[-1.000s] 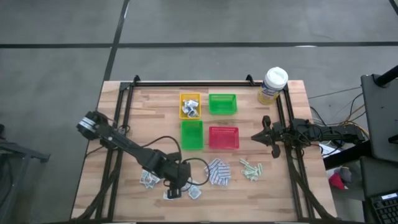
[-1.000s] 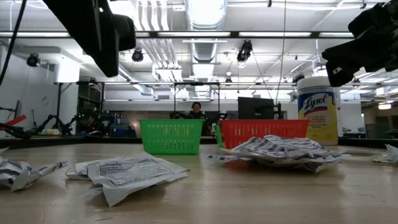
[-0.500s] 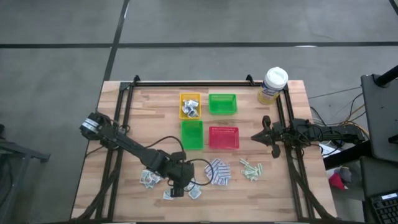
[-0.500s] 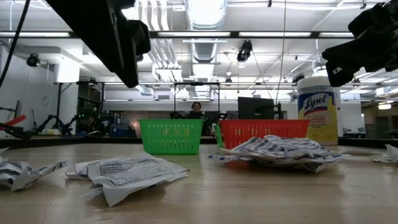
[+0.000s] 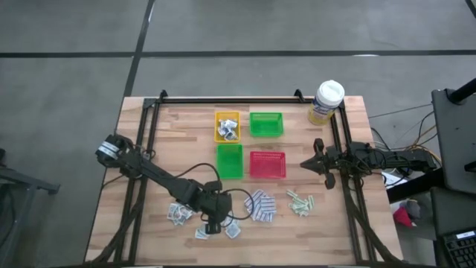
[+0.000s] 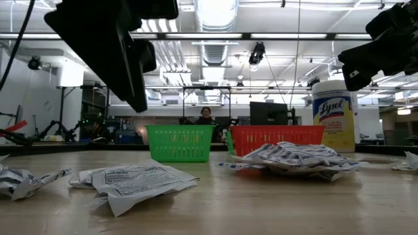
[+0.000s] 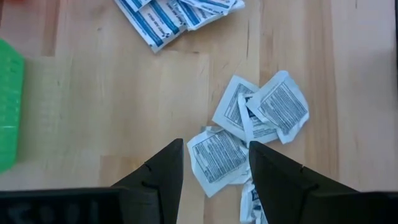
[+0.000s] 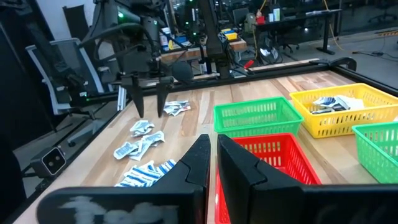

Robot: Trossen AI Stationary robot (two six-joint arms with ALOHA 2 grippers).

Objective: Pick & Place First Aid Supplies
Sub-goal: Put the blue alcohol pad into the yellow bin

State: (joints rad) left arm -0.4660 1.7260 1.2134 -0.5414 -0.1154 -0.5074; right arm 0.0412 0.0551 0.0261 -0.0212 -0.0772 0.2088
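Observation:
Several white-grey sachets (image 5: 178, 214) lie flat near the table's near edge, left of the middle. My left gripper (image 7: 214, 158) hangs open above them, slanting down. One sachet (image 7: 217, 163) lies under the gap between its fingers, which do not touch it. To the right lie a heap of blue-and-white pads (image 5: 260, 205) and some pale green strips (image 5: 300, 201). More sachets lie in the yellow tray (image 5: 227, 125). My right gripper (image 5: 306, 164) waits shut at the right side, level and holding nothing.
Two green trays (image 5: 265, 123) (image 5: 230, 160) and a red tray (image 5: 267, 164) stand mid-table beside the yellow one. A yellow canister with a white lid (image 5: 327, 100) stands at the far right corner. Dark frame rails (image 5: 141, 149) run along the table's sides.
My left gripper has come down toward the white-grey sachets, still open. The sachets have not moved.

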